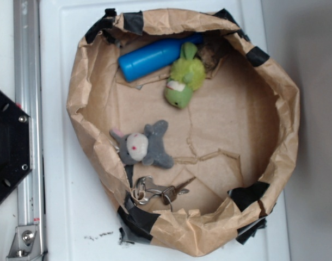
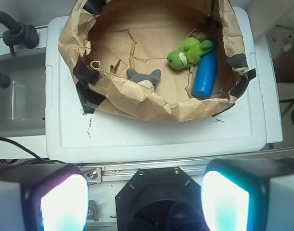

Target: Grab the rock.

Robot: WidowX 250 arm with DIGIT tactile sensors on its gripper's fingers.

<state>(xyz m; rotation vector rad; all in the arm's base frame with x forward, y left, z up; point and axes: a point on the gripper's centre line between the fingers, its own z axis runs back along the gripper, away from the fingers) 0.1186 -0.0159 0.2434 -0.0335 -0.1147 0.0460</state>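
Observation:
The rock (image 1: 213,53) is a small dark brown lump at the far rim of the brown paper bowl (image 1: 275,81), tucked against the green plush toy (image 1: 184,79) and the end of the blue bottle (image 1: 154,57). From the wrist view only a sliver of the rock (image 2: 201,34) shows above the green toy (image 2: 186,52). My gripper (image 2: 144,202) hangs well outside the bowl, above the black robot base (image 2: 156,202). Its fingers (image 2: 65,202) are spread wide with nothing between them. The gripper does not show in the exterior view.
A grey plush toy (image 1: 142,144) lies in the bowl's left part, and a bunch of keys (image 1: 158,190) sits near the front rim. The bowl stands on a white lid (image 2: 152,134). An aluminium rail (image 1: 27,109) runs along the left.

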